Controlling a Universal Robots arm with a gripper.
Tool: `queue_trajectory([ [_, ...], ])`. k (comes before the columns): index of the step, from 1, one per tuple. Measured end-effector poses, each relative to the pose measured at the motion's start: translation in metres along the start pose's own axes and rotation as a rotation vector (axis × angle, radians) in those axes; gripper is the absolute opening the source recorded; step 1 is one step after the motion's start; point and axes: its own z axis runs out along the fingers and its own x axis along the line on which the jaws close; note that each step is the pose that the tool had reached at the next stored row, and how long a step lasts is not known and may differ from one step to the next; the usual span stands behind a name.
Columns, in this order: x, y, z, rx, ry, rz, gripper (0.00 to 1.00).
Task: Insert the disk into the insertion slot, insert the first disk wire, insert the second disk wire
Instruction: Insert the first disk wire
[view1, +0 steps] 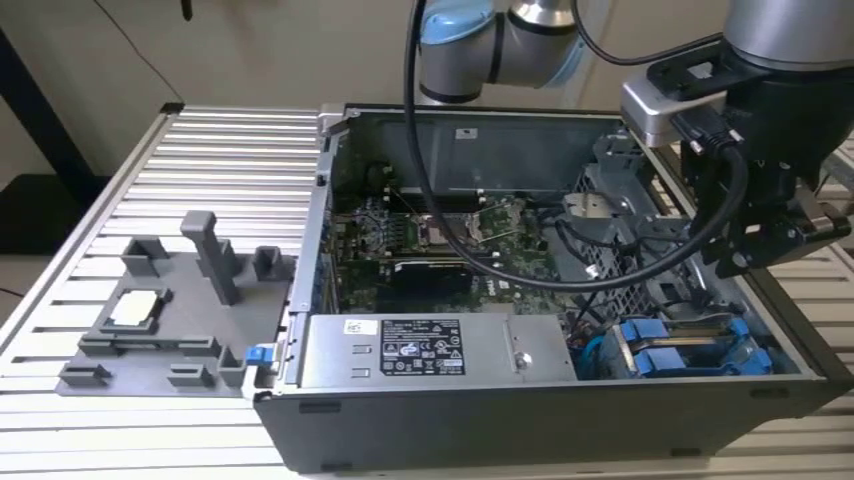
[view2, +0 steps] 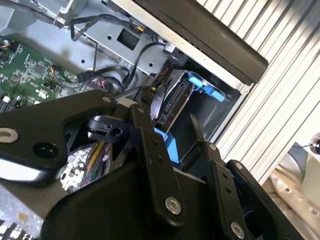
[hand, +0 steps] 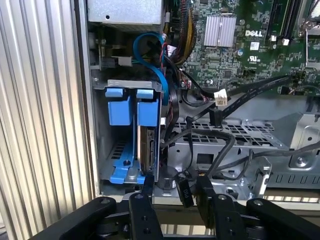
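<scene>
Table (view1: 200, 140): ribbed silver metal, its long slats running side by side from the exterior view's left to its right.
Computer case (view1: 534, 425): dark and open on top. It stands on the slats towards the table's edge on the exterior view's right, reaching from near the far edge almost to the near edge.
Grey fixture plate (view1: 180, 335): lies flat near the table's edge on the exterior view's left, just beside the case — it carries an upright post (view1: 207, 250), low blocks and a pale square piece (view1: 138, 307).
</scene>
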Motion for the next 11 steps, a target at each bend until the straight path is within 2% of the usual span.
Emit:
queue_trajectory([
  [8, 0.0000, 0.0000, 0.0001, 0.0000, -0.0001, 0.000, 0.47],
  [10, 0.0000, 0.0000, 0.0001, 0.0000, -0.0001, 0.000, 0.45],
  [11, 0.0000, 0.0000, 0.0001, 0.0000, -0.0002, 0.000, 0.38],
])
